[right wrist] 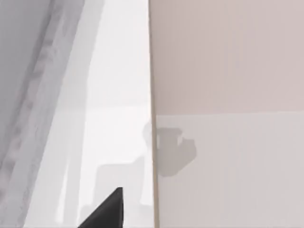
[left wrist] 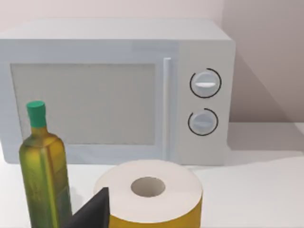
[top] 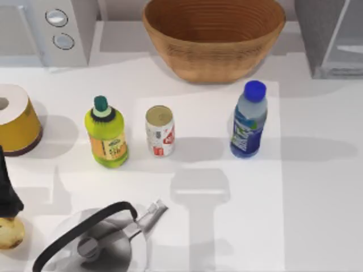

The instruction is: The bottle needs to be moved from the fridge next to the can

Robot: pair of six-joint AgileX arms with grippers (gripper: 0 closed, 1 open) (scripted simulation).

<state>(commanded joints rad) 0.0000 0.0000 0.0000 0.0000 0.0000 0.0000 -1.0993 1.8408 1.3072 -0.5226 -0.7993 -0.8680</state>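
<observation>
The bottle (top: 248, 122), clear with a blue cap and blue-and-green label, stands upright on the table with nothing holding it. It is outside the fridge (top: 332, 37), which sits at the back right corner. The can (top: 160, 131), with a gold top and white-and-red label, stands upright to the bottle's left, about two can widths away. My left arm (top: 7, 192) rests at the table's left edge, far from both. A dark tip of my left gripper (left wrist: 95, 211) pokes into the left wrist view. A dark tip of my right gripper (right wrist: 107, 211) shows beside the fridge's speckled wall (right wrist: 28, 95).
A yellow-green bottle (top: 106, 133) stands left of the can. A woven basket (top: 212, 34) sits at the back middle, and a light grey appliance with two knobs (top: 45, 28) at the back left. A yellow cylinder (top: 17, 119) is at the left. A kettle (top: 96, 238) lies at the front left.
</observation>
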